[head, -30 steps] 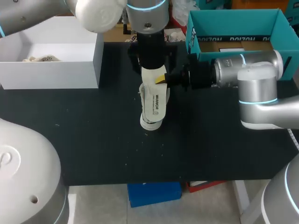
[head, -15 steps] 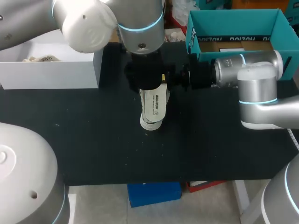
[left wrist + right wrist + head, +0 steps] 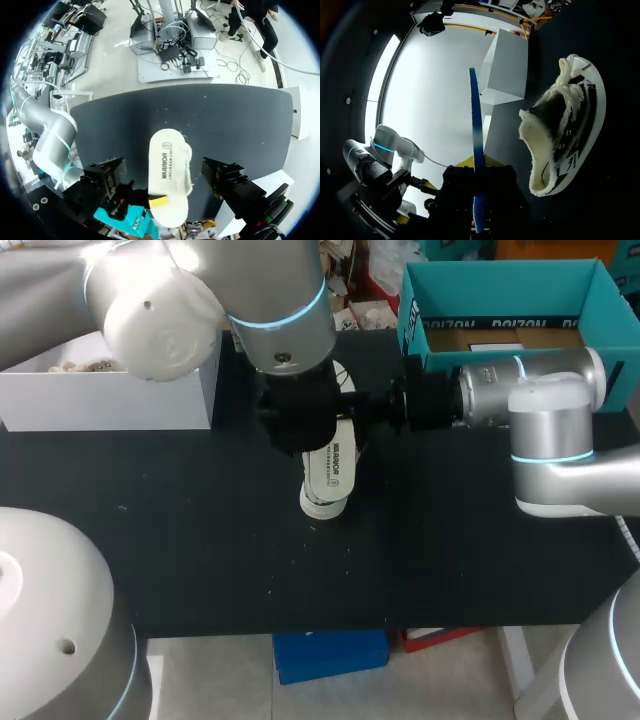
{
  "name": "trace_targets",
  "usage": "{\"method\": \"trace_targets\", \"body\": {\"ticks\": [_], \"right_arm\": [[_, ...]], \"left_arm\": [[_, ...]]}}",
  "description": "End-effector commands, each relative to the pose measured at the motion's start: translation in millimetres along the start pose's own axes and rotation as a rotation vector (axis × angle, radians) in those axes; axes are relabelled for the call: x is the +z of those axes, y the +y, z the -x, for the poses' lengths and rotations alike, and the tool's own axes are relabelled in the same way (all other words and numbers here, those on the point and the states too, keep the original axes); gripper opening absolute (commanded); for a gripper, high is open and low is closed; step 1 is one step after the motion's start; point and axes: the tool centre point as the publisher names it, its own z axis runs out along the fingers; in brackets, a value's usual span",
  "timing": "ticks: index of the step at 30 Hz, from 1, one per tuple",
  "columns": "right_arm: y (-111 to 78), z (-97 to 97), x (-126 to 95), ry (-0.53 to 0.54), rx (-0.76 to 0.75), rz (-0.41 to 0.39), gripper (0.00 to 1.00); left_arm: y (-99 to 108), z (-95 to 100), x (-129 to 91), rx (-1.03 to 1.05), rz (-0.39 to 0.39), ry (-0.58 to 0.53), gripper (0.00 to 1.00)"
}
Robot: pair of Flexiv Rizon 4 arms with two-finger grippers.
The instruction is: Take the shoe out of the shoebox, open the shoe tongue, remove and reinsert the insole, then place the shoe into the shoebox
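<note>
**A:** Where is the shoe?

**B:** The white shoe [image 3: 328,475] lies on the black table [image 3: 180,540], out of the teal shoebox [image 3: 412,310]; the shoebox stands well apart from the shoe, beyond it on my right arm's side; a white box [image 3: 110,395] stands beyond the shoe on the other side; from above, the shoe's printed insole shows; in the right wrist view the shoe rests on its sole, its fleecy opening turned toward that gripper and its laces at the far end.

**A:** And the left gripper?

**B:** The left gripper [image 3: 164,172] hangs straight over the shoe; its two black fingers [image 3: 107,177] are spread wide, one on either side of the shoe; neither touches the shoe.

**A:** The right one?

**B:** The right gripper [image 3: 477,162] sits just beside the shoe, at the end where the opening is; its yellow tips are pressed together on the shoe's insole; the insole is seen edge-on and stands out ahead of the fingers, beside the shoe's opening; in the left wrist view one yellow fingertip [image 3: 159,202] shows at that same end of the insole; whether it touches the shoe I cannot tell.
</note>
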Motion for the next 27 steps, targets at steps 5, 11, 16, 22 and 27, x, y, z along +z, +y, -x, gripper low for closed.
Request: {"method": "trace_targets", "body": {"ticks": [5,11,16,22,27], "right_arm": [[-0.5,-0.2,1,-0.002,0.0,0.001,0.0],[-0.5,-0.2,1,-0.002,0.0,0.001,0.0],[-0.5,-0.2,1,-0.002,0.0,0.001,0.0],[-0.5,-0.2,1,-0.002,0.0,0.001,0.0],[-0.5,-0.2,1,-0.002,0.0,0.001,0.0]], "left_arm": [[11,-43.3,0,0.017,0.06,-0.477,1.0],[20,-54.4,3,0.017,0.095,-0.684,1.0],[27,-59.3,8,0.017,0.095,-0.811,1.0],[35,-67.5,11,0.025,0.059,-0.947,1.0],[40,-68.8,13,0.009,0.065,-0.891,1.0]]}}
